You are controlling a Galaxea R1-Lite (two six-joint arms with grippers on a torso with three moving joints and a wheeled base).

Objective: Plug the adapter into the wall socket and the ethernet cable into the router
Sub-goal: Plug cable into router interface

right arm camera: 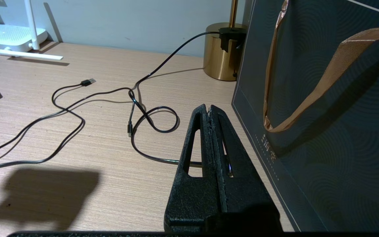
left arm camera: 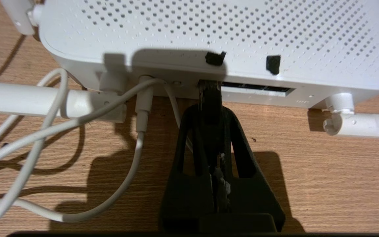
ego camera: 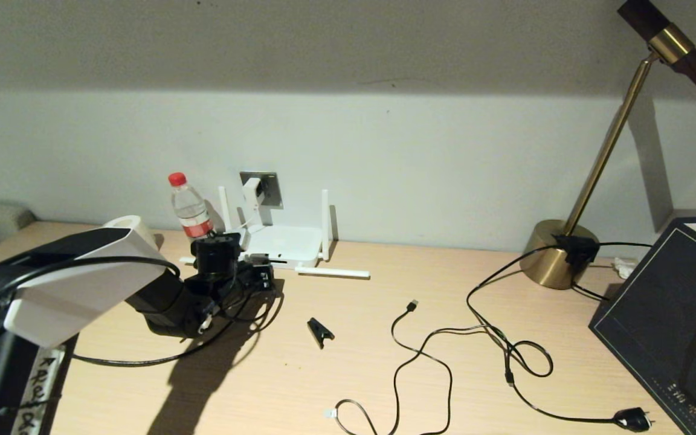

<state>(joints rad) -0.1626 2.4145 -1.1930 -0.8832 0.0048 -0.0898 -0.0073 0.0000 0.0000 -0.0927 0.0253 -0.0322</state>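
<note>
The white adapter point(ego camera: 252, 190) sits in the grey wall socket point(ego camera: 270, 188), and its thin white cord point(left arm camera: 133, 154) runs into the port edge of the router point(ego camera: 281, 243). My left gripper point(ego camera: 261, 276) is at the router's point(left arm camera: 209, 29) port edge. It is shut on the ethernet cable's dark connector point(left arm camera: 210, 93), whose tip is at a port opening. The black ethernet cable point(ego camera: 136, 362) trails back under my left arm. My right gripper point(right arm camera: 210, 110) hovers shut and empty over the desk on the right, beside the dark bag.
A water bottle point(ego camera: 190, 208) stands left of the router. A small black clip point(ego camera: 320, 331), a thin USB-tipped cable point(ego camera: 411, 306) and a black plug cord point(ego camera: 632, 418) lie mid-desk. A brass lamp point(ego camera: 556, 254) and a dark gift bag point(ego camera: 668, 308) are on the right.
</note>
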